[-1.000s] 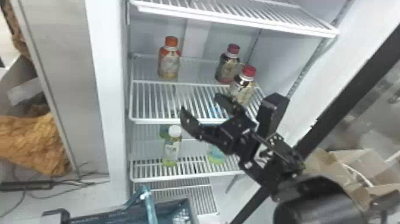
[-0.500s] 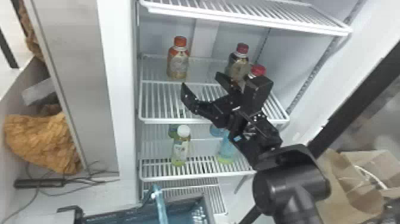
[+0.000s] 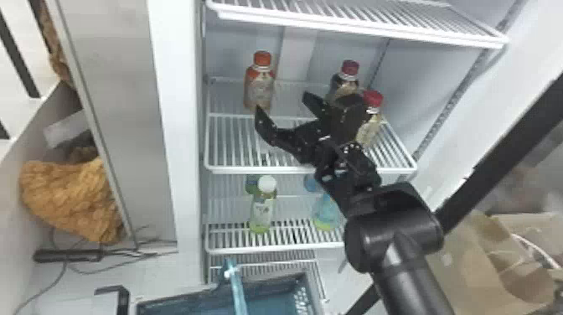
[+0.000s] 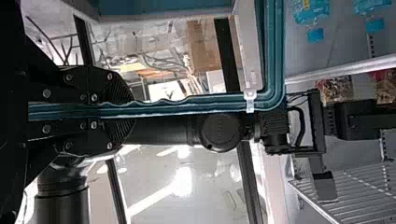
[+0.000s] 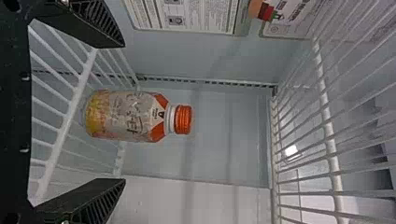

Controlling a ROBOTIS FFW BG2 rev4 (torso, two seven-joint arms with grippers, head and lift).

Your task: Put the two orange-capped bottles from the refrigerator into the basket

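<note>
An orange-capped bottle (image 3: 259,86) stands upright on the refrigerator's middle shelf, at its left. My right gripper (image 3: 285,102) is open in front of that shelf, just right of the bottle and not touching it. In the right wrist view the orange-capped bottle (image 5: 135,116) lies beyond the spread fingers of my right gripper (image 5: 122,114), level with the space between them. The blue basket (image 3: 184,298) is at the bottom edge of the head view. In the left wrist view my left gripper (image 4: 128,109) is shut on the basket's handle (image 4: 187,103).
Two red-capped bottles (image 3: 373,100) stand on the same shelf, behind and beside the right gripper. A white-capped bottle (image 3: 263,205) and a blue bottle (image 3: 326,211) are on the shelf below. Wire shelf (image 3: 360,31) spans above. Cardboard boxes (image 3: 494,259) lie at the right.
My right gripper has moved forward toward the middle shelf, still open. The head view has shifted, so the refrigerator sits farther right. The orange-capped bottle stands where it was on the shelf.
</note>
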